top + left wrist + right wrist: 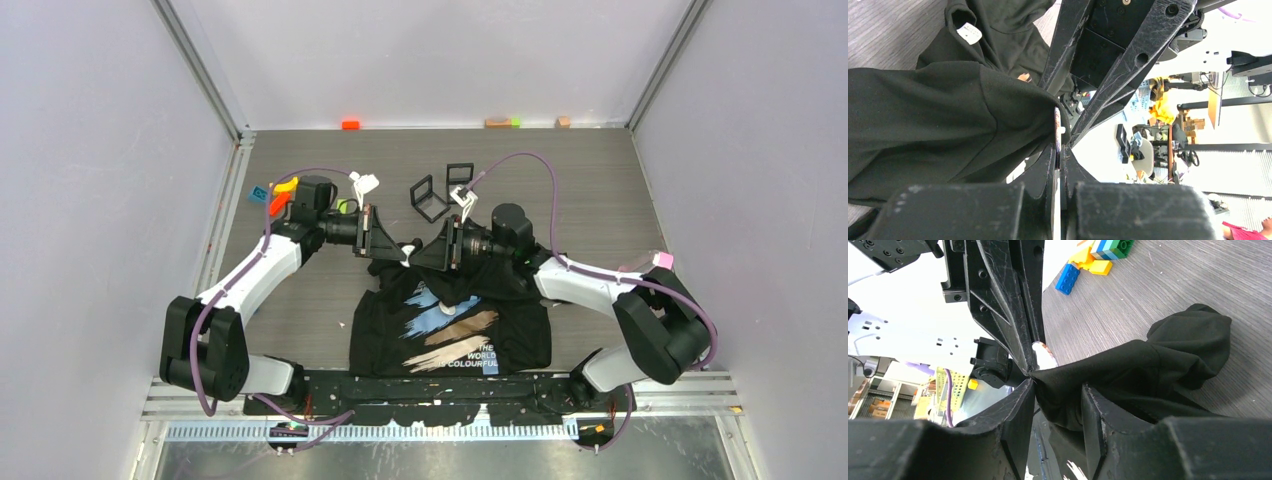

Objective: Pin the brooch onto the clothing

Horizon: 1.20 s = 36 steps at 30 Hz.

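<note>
The black T-shirt (450, 335) lies at the near middle of the table, printed front up, its upper part bunched and lifted. My left gripper (398, 249) is shut on the brooch (1057, 125), a thin white and pink disc seen edge-on, pressed against the raised fabric (948, 115). My right gripper (420, 257) faces it tip to tip. Its fingers (1020, 405) are closing on a bunched fold of the shirt (1128, 375) between them. The brooch (1044, 356) shows just beyond that fold. The brooch's pin is hidden.
Two black open frames (438, 192) stand behind the grippers. Coloured toy bricks (277, 194) lie at the left, also in the right wrist view (1088, 260). Small blocks (350, 124) (500, 122) sit along the back wall. A pink block (660, 260) is at the right.
</note>
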Available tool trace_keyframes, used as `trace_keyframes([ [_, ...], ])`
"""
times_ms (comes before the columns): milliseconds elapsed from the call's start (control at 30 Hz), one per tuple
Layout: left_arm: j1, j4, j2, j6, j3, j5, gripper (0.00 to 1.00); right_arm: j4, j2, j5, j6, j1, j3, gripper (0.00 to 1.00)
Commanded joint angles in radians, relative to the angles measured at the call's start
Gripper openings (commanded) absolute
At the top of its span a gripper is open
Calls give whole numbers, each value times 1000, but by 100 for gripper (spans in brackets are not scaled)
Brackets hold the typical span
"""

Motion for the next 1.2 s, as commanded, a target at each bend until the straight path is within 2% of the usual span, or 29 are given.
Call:
trace_keyframes([
  [0,-6,41,-13,-10,-3,71,0,90,2,3,19,4,45,41],
  [233,-29,63,-28,-8,-5,96,0,67,37,-13,30,5,65,29],
  [467,-35,69,-40,-4,-6,92,0,75,58,-11,45,4,68,21],
  [700,-35,67,-48,-3,-7,67,0,41,37,114,28,0,41,12],
  [900,-35,68,-50,-3,-6,66,0,2,18,190,8,-1,31,9],
  [1167,-35,65,-48,-4,-6,52,0,31,-15,289,4,-2,-15,7],
])
